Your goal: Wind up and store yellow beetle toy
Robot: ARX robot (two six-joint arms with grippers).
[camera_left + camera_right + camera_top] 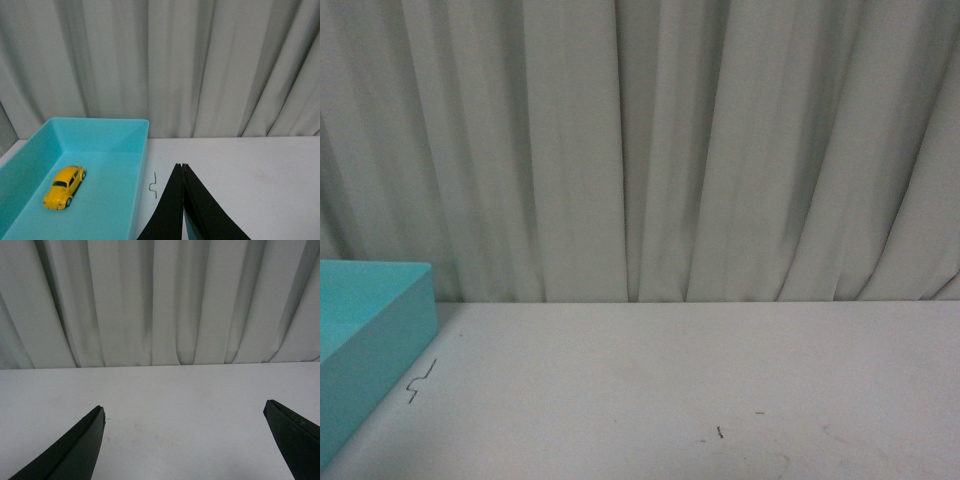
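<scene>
The yellow beetle toy [64, 187] lies inside the turquoise tray [142, 150], on its floor, seen only in the left wrist view. My left gripper [182, 166] is shut and empty, over the white table beside the tray's wall, apart from the toy. My right gripper [185, 410] is open and empty, its black fingers [82, 442] spread wide over bare white table. In the front view only a corner of the tray [380, 320] shows at the left; the toy and both grippers are out of that view.
A small bent wire mark [153, 185] lies on the table next to the tray; it also shows in the front view [420, 380]. A grey pleated curtain [650, 150] hangs behind the table's far edge.
</scene>
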